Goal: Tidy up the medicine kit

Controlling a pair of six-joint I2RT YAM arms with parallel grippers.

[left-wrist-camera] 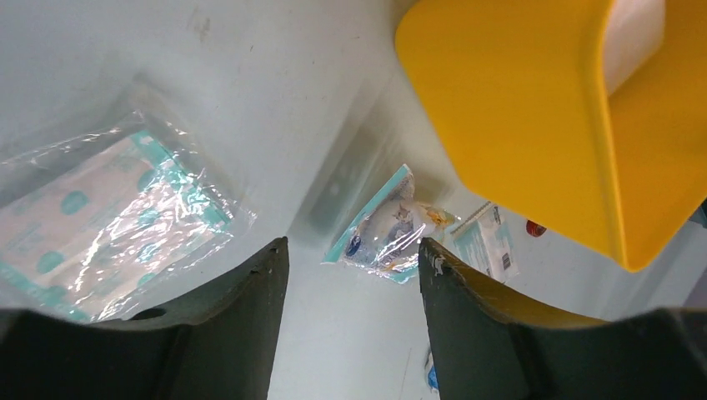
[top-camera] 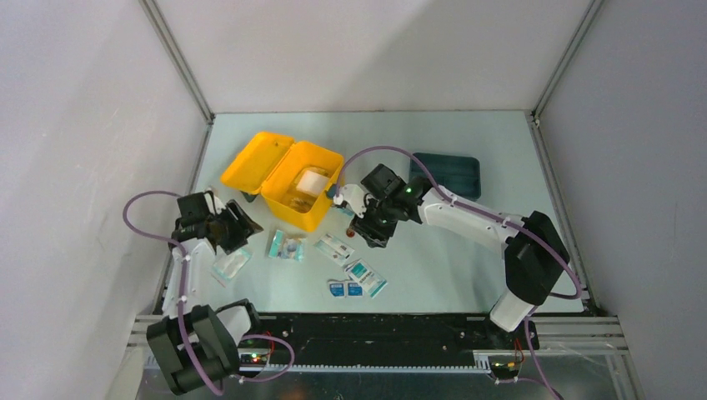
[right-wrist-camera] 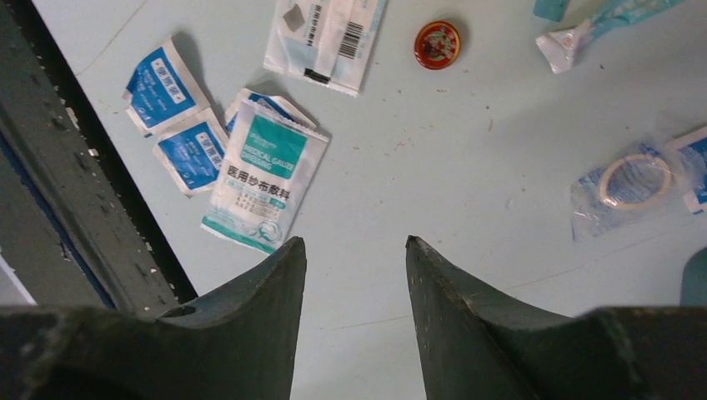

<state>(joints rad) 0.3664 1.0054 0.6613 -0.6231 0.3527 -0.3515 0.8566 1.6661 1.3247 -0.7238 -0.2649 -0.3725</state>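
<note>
A pale green table (top-camera: pixel 467 250) sits inside plain grey walls (top-camera: pixel 83 125) joined by metal corner posts (top-camera: pixel 179 58).

The left arm rises from its base along the table's left edge and bends down toward the surface. The left gripper (left-wrist-camera: pixel 352 250) hangs low just left of the kit. Its fingers (left-wrist-camera: pixel 250 317) are spread apart, with nothing between them. A clear dotted packet (left-wrist-camera: pixel 108 225) lies on the table under its left side.

The kit (top-camera: pixel 292 212) stands left of centre toward the back. Its lid is thrown open to the left, and a white pad (top-camera: pixel 315 179) and some clear-wrapped items lie inside.

Just in front of the kit lies a clear teal-edged bag (top-camera: pixel 286 246), in line with the gap between the left fingers. A white barcode packet (right-wrist-camera: pixel 325 33) lies to its right. Nearer the bases are a gauze packet (right-wrist-camera: pixel 263 179) and small blue sachets (right-wrist-camera: pixel 158 83), with the gauze overlapping one of the sachets.

The right arm reaches from its base at the right edge, leftward across the table. The right gripper (right-wrist-camera: pixel 354 246) is by the kit's near right corner and points down at the table. Its jaws are parted and empty, over bare table.

A small red tin (right-wrist-camera: pixel 437 44) lies beyond its fingertips. In the right wrist view a clear bag holding a tape roll (right-wrist-camera: pixel 629 183) lies to the right. A dark teal tray (top-camera: pixel 446 172) lies flat behind the right forearm, apart from the kit.
</note>
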